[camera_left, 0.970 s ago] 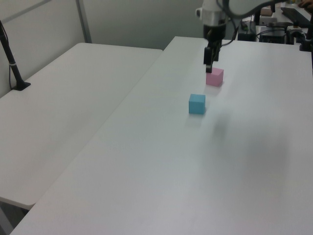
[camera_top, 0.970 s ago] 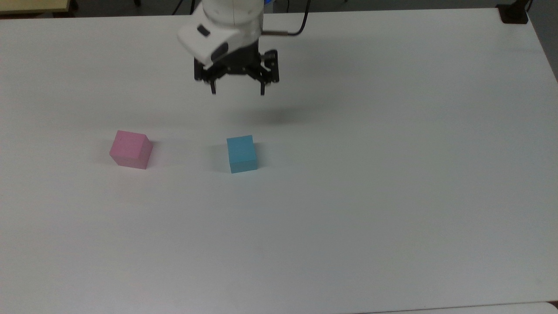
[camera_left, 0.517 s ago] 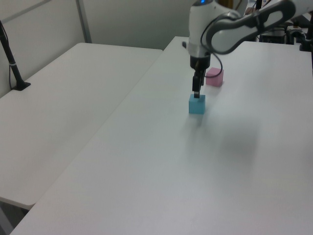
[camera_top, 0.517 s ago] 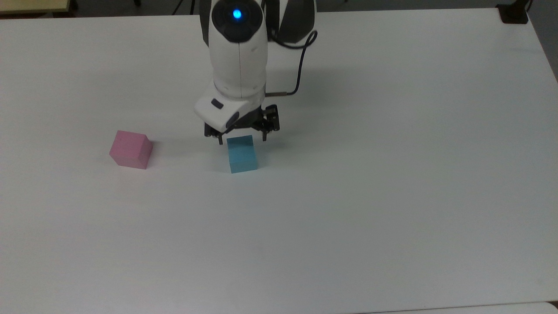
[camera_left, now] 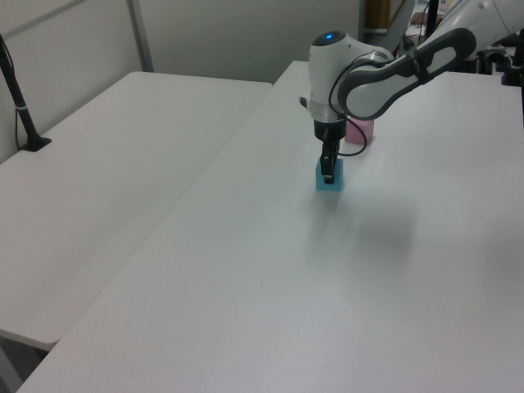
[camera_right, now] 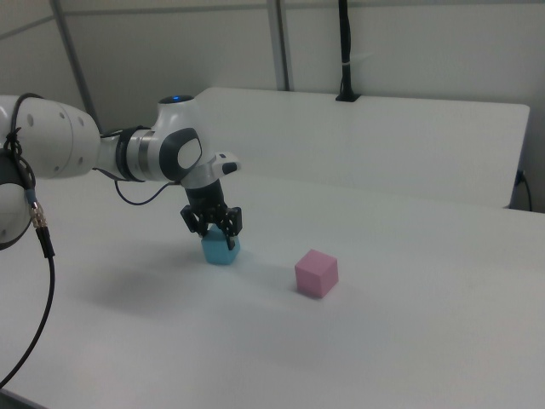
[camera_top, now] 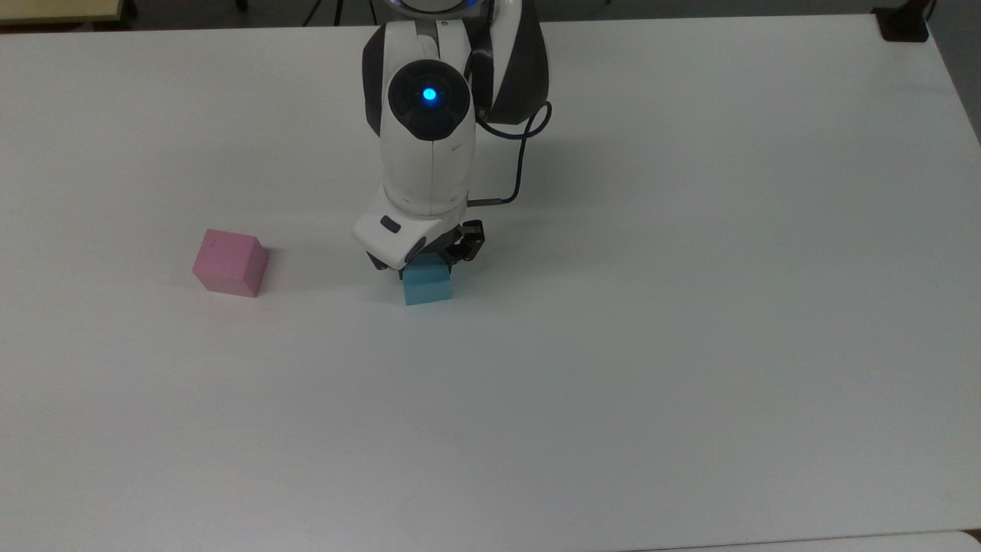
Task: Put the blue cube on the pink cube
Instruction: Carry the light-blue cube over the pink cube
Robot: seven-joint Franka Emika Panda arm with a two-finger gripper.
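The small pastel pink matte cube [camera_top: 230, 263] sat alone at the left of the top view's centre, flat on the white table [camera_top: 690, 345] and well apart from everything else. To its right, near the middle of the top view, the small light sky-blue matte cube [camera_top: 428, 286] rested on the table with the black two-finger claw [camera_top: 426, 263] lowered straight over it, fingers straddling its upper part. The step in hand looked like the grasp itself: the claw was down around the blue cube, with the pink one untouched. In the right view the fingers [camera_right: 232, 224] stood spread at either side of the cube, so the claw read as partly open and closing, though the contact could not be made out. The next move probably called for finishing the close squarely on two opposite faces, lifting clear, then carrying toward the top view's left. The white wrist housing [camera_top: 398, 238] hid the back edge of the cube's top face and the fingertips in the top view.
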